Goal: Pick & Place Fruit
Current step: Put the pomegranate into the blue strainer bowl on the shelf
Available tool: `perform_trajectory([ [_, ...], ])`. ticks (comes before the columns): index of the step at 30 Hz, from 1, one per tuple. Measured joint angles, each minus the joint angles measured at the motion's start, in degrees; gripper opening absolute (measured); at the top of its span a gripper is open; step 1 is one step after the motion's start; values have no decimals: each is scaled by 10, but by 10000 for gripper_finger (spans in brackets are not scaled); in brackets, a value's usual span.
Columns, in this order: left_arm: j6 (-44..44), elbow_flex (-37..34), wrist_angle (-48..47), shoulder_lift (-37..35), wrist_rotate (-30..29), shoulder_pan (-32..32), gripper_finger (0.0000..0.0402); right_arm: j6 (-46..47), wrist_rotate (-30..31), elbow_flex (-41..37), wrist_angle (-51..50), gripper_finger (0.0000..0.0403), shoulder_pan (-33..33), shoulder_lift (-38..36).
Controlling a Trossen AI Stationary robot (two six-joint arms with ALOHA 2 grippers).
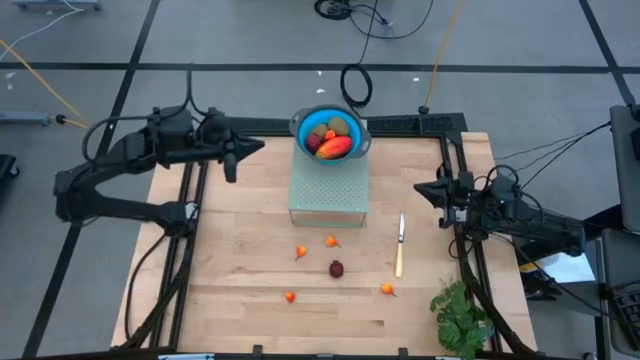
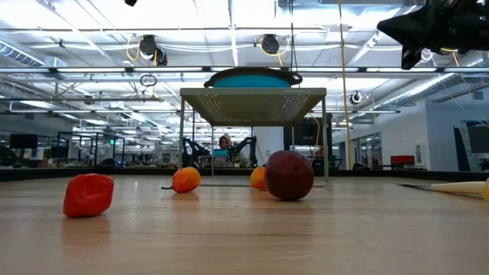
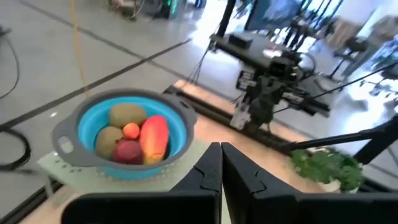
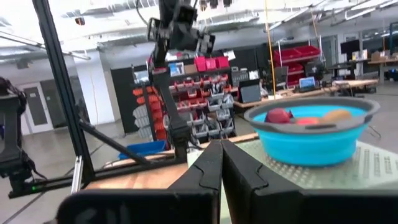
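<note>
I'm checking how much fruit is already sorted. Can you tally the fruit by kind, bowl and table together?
Mango: 1, in the blue bowl
Brown kiwis: 2, in the bowl
Dark-red balls: 2, one in the bowl, one on the table
Small orange-red pieces: 5, one in the bowl, four on the table
Total: 10 pieces

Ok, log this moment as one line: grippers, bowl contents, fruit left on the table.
left gripper: shut, empty, beside bowl | right gripper: shut, empty | bowl: mango, two kiwis, dark-red ball, small orange fruit | table: dark-red ball, four small orange fruits
</note>
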Motion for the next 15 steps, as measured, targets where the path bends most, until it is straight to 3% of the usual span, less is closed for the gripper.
perform_trajectory([
  [6,-21,-106,87,-70,1,0,3,0,0,0,60,0,0,60],
  [15,-29,-199,129,-148,2,0,9,16,-18,0,167,0,0,163],
])
